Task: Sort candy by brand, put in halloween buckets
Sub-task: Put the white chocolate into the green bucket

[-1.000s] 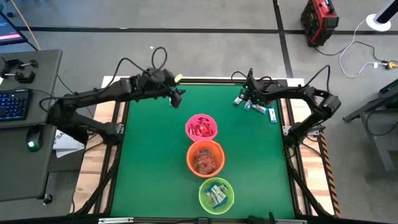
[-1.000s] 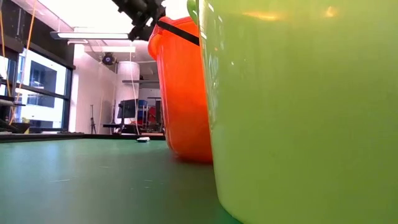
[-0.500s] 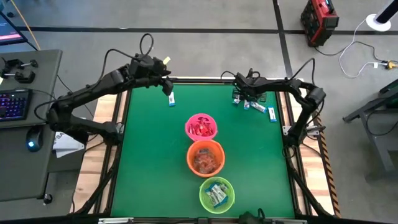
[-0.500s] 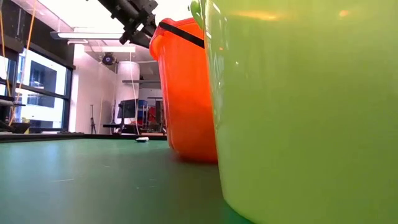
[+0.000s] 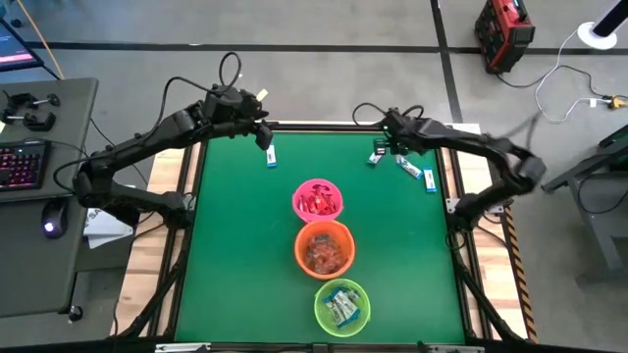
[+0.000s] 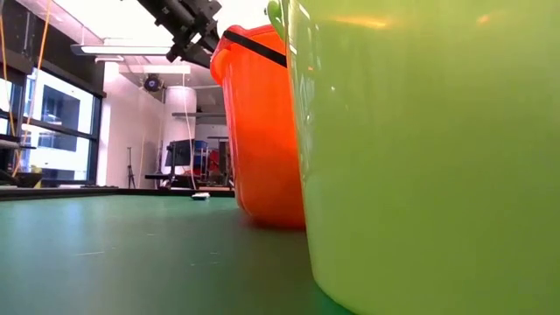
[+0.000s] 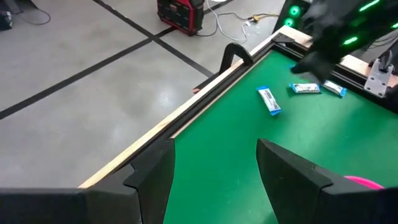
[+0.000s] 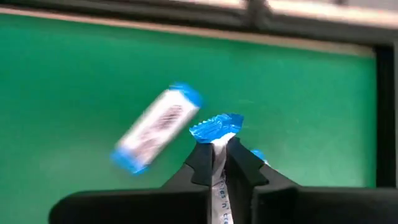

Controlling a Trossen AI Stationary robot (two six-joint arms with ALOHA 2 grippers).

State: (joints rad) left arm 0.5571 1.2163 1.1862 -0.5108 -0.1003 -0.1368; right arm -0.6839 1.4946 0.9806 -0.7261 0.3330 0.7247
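Pincer (image 8: 219, 163) on your right arm is clenched on a blue-and-white candy (image 8: 217, 127) at the surface's (image 5: 235, 255) far right, lifting it for the green bucket (image 5: 340, 305) holding its brand.

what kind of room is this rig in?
Probably a robotics lab or workshop: a bare concrete floor with dark tape lines, an operator desk with a backlit keyboard beside the green table, and a red equipment case with loose cables.
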